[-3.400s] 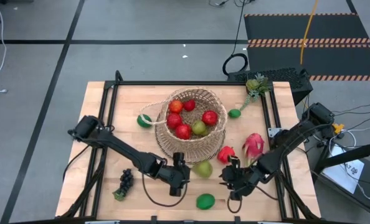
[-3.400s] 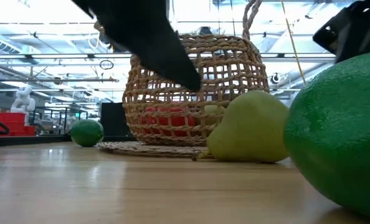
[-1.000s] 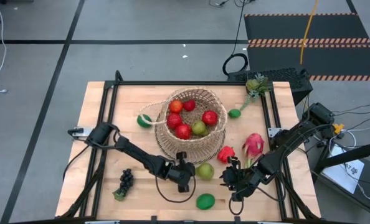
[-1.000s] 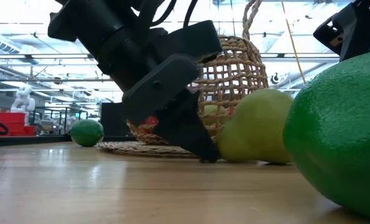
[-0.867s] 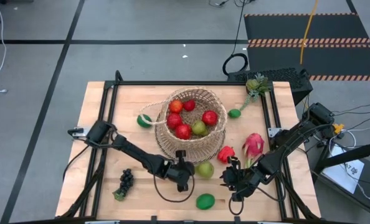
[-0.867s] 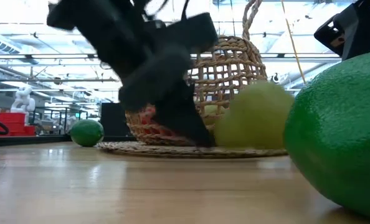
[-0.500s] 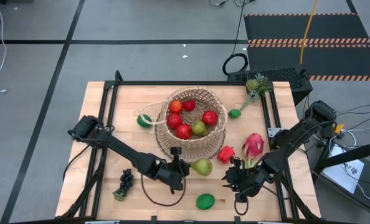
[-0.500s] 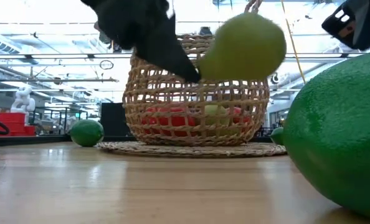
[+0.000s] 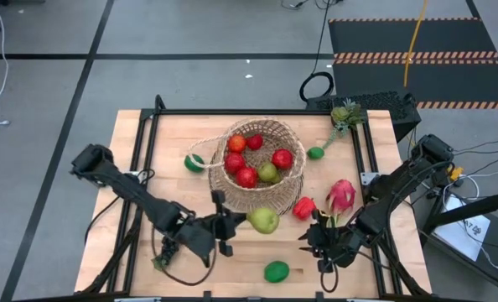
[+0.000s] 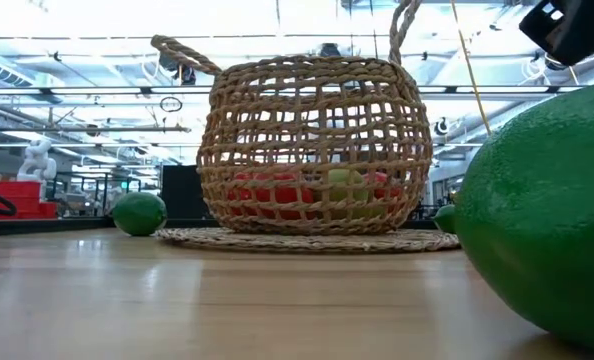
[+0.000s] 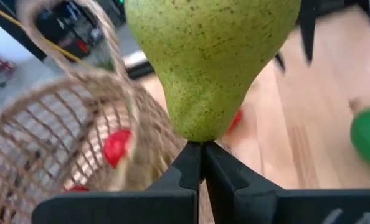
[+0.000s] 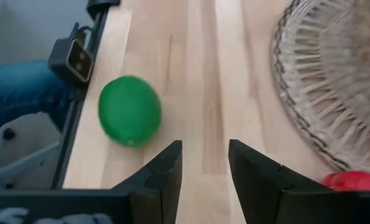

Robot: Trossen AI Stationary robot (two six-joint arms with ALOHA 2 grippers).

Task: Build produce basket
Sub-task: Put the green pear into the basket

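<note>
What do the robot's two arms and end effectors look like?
Both arms are dark, slim and jointed, with black cables looping beside them. The left end effector has two flat black fingers tapering to thin tips. The right end effector has matching black, flat, tapering fingers.

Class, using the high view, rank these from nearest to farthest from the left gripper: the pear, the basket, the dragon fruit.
1. Pear, pinched at the left gripper.
2. Basket, just beyond it, mid-table.
3. Dragon fruit, farthest, on the table's right side.
</note>
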